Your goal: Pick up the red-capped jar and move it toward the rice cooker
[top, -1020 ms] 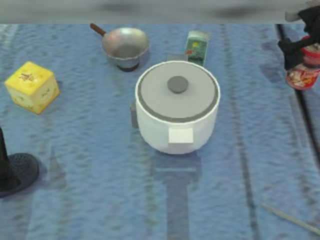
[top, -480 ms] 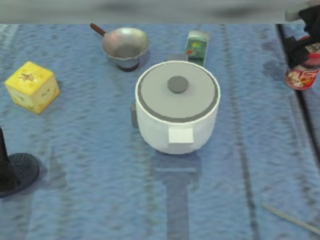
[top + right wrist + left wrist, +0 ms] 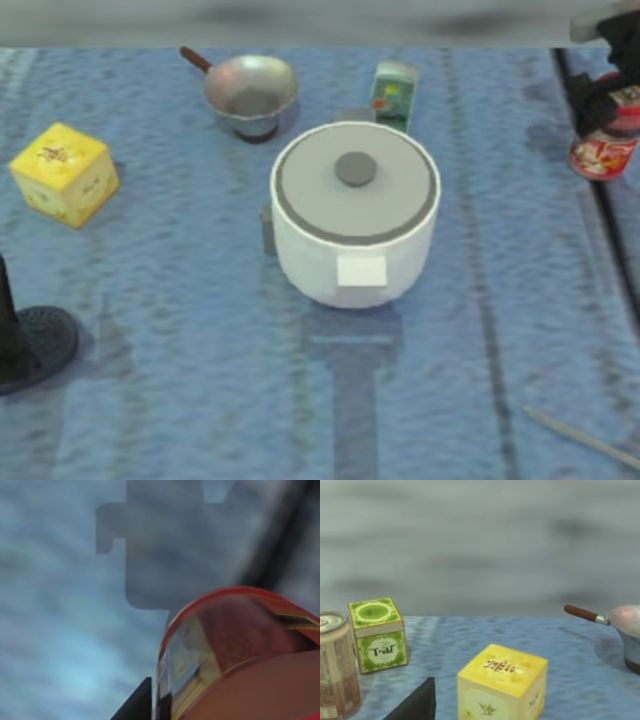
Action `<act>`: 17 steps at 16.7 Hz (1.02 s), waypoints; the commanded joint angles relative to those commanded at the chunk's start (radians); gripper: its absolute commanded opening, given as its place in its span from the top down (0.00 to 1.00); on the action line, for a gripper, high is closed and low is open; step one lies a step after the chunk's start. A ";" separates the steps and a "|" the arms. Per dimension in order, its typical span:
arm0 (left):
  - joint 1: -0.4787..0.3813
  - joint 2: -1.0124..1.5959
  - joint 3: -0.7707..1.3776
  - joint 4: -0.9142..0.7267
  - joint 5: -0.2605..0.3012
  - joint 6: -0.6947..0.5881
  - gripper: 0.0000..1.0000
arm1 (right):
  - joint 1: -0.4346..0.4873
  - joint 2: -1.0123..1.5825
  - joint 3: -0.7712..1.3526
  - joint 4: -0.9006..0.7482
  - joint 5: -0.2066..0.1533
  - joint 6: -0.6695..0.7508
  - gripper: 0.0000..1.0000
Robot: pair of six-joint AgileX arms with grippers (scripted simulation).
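Observation:
The red-capped jar (image 3: 602, 156) hangs tilted at the far right of the table, near the back, with my right gripper (image 3: 606, 108) shut on it. It shows at the lower right of the right wrist view as a shiny red-and-gold curved surface beside a dark fingertip (image 3: 140, 705). The rice cooker (image 3: 355, 215), white with a grey-ringed lid and a dark knob, stands at the table's centre, well to the left of the jar. My left arm (image 3: 8, 330) is parked at the left edge; one of its fingertips (image 3: 419, 705) shows, with nothing held.
A yellow cube (image 3: 63, 173) sits at the left, a metal pan (image 3: 250, 92) and a green-and-white carton (image 3: 393, 93) behind the cooker. A dark strip (image 3: 605, 235) runs down the right side. A green tea box (image 3: 376, 634) and a can (image 3: 335, 665) show in the left wrist view.
The jar in my right gripper has shifted slightly left and straightened a little. The left arm has not moved.

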 joint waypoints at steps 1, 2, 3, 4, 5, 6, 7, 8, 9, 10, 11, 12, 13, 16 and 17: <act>0.000 0.000 0.000 0.000 0.000 0.000 0.00 | 0.000 0.000 0.000 0.000 0.000 0.000 1.00; 0.000 0.000 0.000 0.000 0.000 0.000 0.00 | 0.000 0.000 0.000 0.000 0.000 0.000 1.00; 0.000 0.000 0.000 0.000 0.000 0.000 0.00 | 0.000 0.000 0.000 0.000 0.000 0.000 1.00; 0.000 0.000 0.000 0.000 0.000 0.000 0.00 | 0.000 0.000 0.000 0.000 0.000 0.000 1.00; 0.000 0.000 0.000 0.000 0.000 0.000 0.00 | 0.000 0.000 0.000 0.000 0.000 0.000 1.00; 0.000 0.000 0.000 0.000 0.000 0.000 0.00 | -0.001 0.000 0.000 0.000 0.000 0.002 1.00; 0.000 0.000 0.000 0.000 0.000 0.000 0.00 | -0.001 -0.002 -0.002 0.000 0.000 0.002 1.00; 0.000 0.000 0.000 0.000 0.000 0.000 0.00 | -0.002 -0.014 -0.015 0.002 0.000 0.003 1.00; 0.000 0.000 0.000 0.000 0.000 0.000 0.00 | -0.002 -0.037 -0.037 0.005 0.000 0.003 1.00; 0.000 0.000 0.000 0.000 0.000 0.000 0.00 | -0.001 -0.069 -0.070 0.009 -0.001 0.004 1.00; 0.000 0.000 0.000 0.000 0.000 0.000 0.00 | -0.001 -0.109 -0.114 0.015 -0.001 0.004 1.00; 0.000 0.000 0.000 0.000 0.000 0.000 0.00 | 0.001 -0.158 -0.168 0.022 -0.001 0.003 1.00; 0.000 0.000 0.000 0.000 0.000 0.000 0.00 | 0.002 -0.212 -0.232 0.029 -0.002 0.003 1.00; 0.000 0.000 0.000 0.000 0.000 0.000 0.00 | 0.007 -0.391 -0.450 0.052 -0.004 0.000 1.00; 0.000 0.000 0.000 0.000 0.000 0.000 0.00 | 0.008 -0.447 -0.514 0.058 -0.005 0.000 1.00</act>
